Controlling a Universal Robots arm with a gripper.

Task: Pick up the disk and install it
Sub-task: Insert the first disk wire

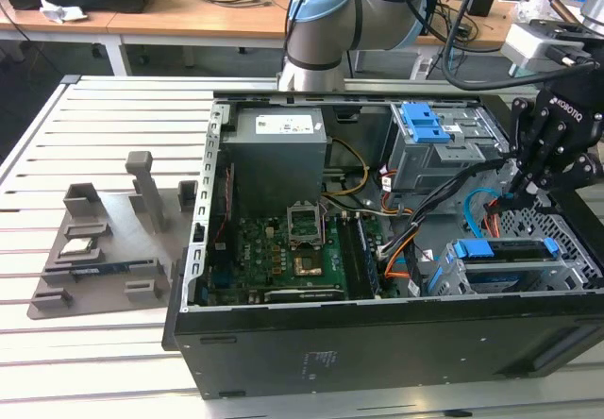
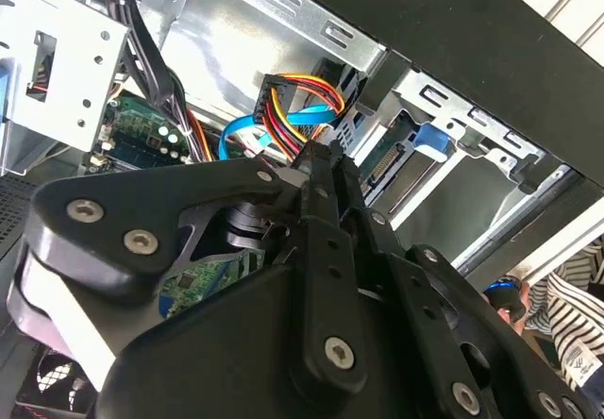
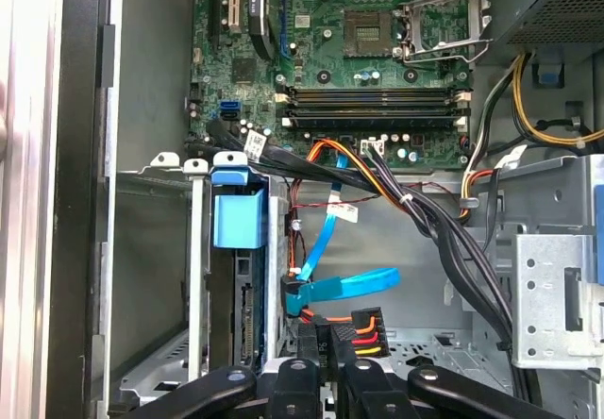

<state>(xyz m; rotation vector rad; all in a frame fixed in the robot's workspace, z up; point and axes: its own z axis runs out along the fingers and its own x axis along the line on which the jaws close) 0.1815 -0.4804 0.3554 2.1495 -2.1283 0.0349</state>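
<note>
Computer case is laid open on its side on the slatted tabletop, and the arm's gripper is reached down into it at the end toward the exterior view's right, between the two metal drive cages.

Fingers are seen pressed together in the second wrist view, with hardly a gap left between them. Whether anything thin is pinched there can't be made out. Their tips are hung just beside a black power plug with red, yellow and orange wires, and a flat blue data cable is draped right next to that.

The disk is already slotted on edge into the lower drive cage. Its bright blue carrier is seen sticking out of the cage in the first wrist view, with the connector edge exposed further along. In the exterior view the same blue carrier is spotted lying along the open side of that cage, just below the gripper. No contact between gripper and disk is seen.

The green motherboard and the gray power supply are found further in, toward the exterior view's left. Outside the case, a gray parts holder is parked on the tabletop, well apart from the gripper.
</note>
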